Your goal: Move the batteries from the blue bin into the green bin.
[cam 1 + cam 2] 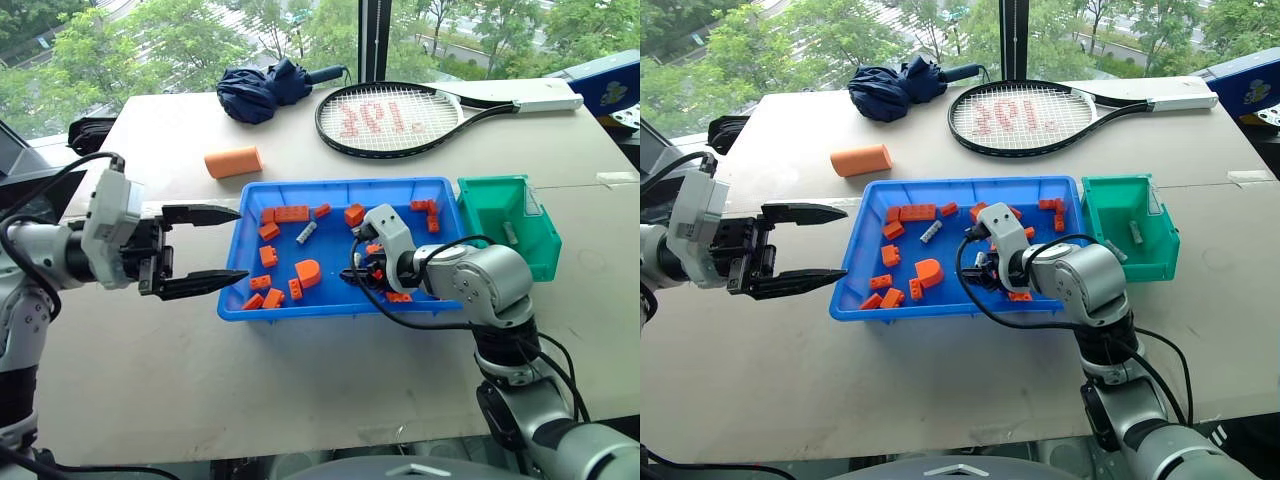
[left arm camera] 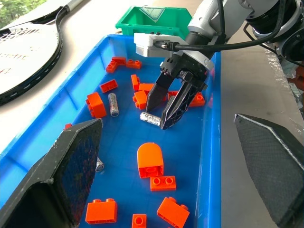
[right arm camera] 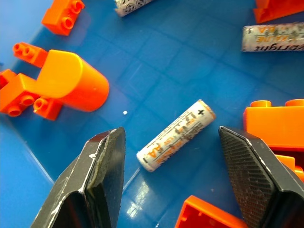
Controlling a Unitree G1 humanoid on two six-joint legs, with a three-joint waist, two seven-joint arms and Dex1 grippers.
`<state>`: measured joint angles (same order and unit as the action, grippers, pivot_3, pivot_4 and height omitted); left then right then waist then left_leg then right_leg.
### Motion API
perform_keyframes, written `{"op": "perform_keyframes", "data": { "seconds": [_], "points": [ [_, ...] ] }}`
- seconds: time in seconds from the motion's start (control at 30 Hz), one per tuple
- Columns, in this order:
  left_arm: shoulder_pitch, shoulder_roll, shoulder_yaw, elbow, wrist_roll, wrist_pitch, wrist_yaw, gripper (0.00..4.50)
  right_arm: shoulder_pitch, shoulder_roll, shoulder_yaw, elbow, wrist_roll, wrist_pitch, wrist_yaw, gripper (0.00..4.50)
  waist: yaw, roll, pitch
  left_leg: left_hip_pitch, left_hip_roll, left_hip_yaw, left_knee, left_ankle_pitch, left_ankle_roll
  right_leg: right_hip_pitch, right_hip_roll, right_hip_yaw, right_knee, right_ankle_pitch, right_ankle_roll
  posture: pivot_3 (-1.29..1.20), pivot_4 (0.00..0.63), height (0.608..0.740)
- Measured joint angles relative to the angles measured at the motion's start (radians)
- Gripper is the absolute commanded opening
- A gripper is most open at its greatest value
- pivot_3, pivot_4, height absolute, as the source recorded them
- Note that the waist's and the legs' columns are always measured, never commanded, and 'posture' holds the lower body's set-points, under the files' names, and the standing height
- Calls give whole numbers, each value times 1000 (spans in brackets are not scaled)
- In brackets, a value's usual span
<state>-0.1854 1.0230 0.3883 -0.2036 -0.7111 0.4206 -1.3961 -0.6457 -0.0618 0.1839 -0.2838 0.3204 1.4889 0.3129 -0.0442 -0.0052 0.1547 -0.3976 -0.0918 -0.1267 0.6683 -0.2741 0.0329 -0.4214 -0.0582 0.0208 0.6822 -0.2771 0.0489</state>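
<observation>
right gripper (image 3: 173, 156) spread wide inside the blue bin (image 1: 250, 190), one finger either side of a battery (image 3: 175, 135) lying flat; left gripper (image 1: 205, 247) open beside the bin.

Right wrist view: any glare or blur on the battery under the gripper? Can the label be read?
Right wrist view: the battery between the open fingers is sharp, its plus mark and print legible; bright glare patches sit on the blue bin floor just beside it. Left wrist view: the right gripper is in focus, the near left fingers loom large and soft.
</observation>
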Motion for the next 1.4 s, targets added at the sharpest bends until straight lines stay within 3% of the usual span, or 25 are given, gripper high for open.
{"op": "perform_keyframes", "data": {
  "seconds": [0.13,0.17,0.23,0.4,0.83,1.03,1.13,1.2,1.4],
  "points": [
    [-3,0,-1,0,1,-4,0,4500,-1,-6,36,15,-7,-43,-15,3101,0,0,0,0,0,0,0,0,0,0,0,0,0,0,0,0,150,740],
    [-4,0,-1,0,1,-5,0,4500,-2,-8,47,21,-10,-56,-17,2873,0,0,0,0,0,0,0,0,0,0,0,0,0,0,0,0,150,740],
    [-6,0,-2,0,1,-6,0,4500,-4,-16,82,28,-19,-81,-19,2297,0,0,0,1,0,0,0,0,0,0,0,0,1,0,0,0,150,740],
    [-6,0,-2,5,1,-7,-3,4500,-4,-53,145,23,-22,-107,-9,78,0,0,0,1,0,0,0,0,0,0,0,0,1,0,0,0,150,740],
    [-22,-1,-7,9,1,-8,-2,4500,-21,-89,163,12,-10,-118,12,78,1,0,0,1,0,0,0,0,0,0,0,0,1,0,0,0,150,740],
    [-74,-20,-22,18,-17,4,4,4500,-152,-68,-38,-100,71,-42,39,78,1,0,0,0,0,0,0,0,0,0,0,0,1,0,0,0,150,740],
    [-106,-36,-36,16,-42,22,11,4500,-217,-139,-162,-148,104,9,57,78,6,0,0,0,-1,-1,0,0,0,0,-1,-2,-1,0,0,0,150,740],
    [-137,-45,-45,13,-64,47,28,4500,-237,-257,-250,-157,111,40,71,78,12,0,0,0,-2,-2,1,0,0,1,-2,-3,-1,0,0,0,150,740],
    [-224,-77,-72,-50,-163,143,76,4500,-189,-510,-409,-133,109,40,96,78,2,0,0,0,-1,-1,0,0,0,1,-2,-2,-1,0,0,0,150,740]
  ]
}}
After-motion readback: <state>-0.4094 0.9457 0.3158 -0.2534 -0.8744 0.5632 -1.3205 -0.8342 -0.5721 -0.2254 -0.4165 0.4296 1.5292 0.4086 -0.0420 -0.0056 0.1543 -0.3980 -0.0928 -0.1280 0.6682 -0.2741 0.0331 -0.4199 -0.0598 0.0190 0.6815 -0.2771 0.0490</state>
